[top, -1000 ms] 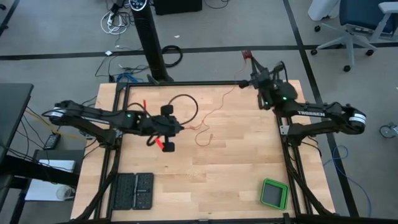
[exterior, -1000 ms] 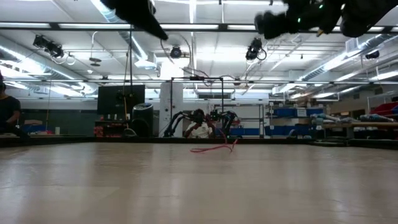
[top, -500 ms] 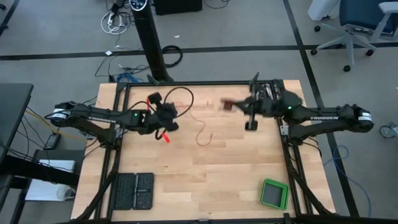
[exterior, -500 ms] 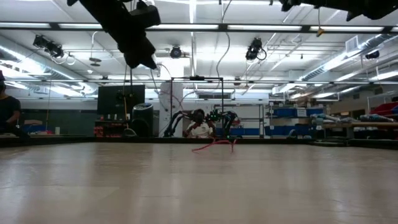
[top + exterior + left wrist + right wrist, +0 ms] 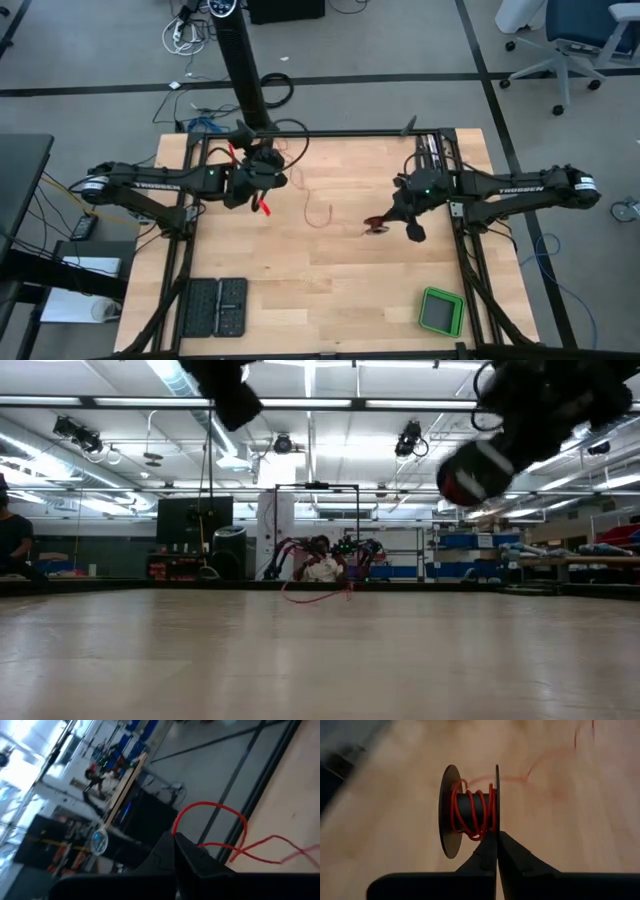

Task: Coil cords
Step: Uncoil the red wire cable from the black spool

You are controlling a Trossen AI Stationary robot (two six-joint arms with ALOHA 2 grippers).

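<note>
You're swinging the right tool [image 5: 378,225], clamped on the spool [image 5: 470,817], to centre-right, left tool [image 5: 262,196] pinching the cord [image 5: 318,213] upper left, so slack is shortening.

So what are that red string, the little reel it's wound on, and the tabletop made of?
The red cord looks like thin plastic-coated wire: glossy, and it keeps springy loops rather than falling limp. The spool, pinched at its rim by the shut right gripper, seems matte black plastic or metal; I can't tell which. The table looks like pale wood, with jointed plank strips showing.
</note>
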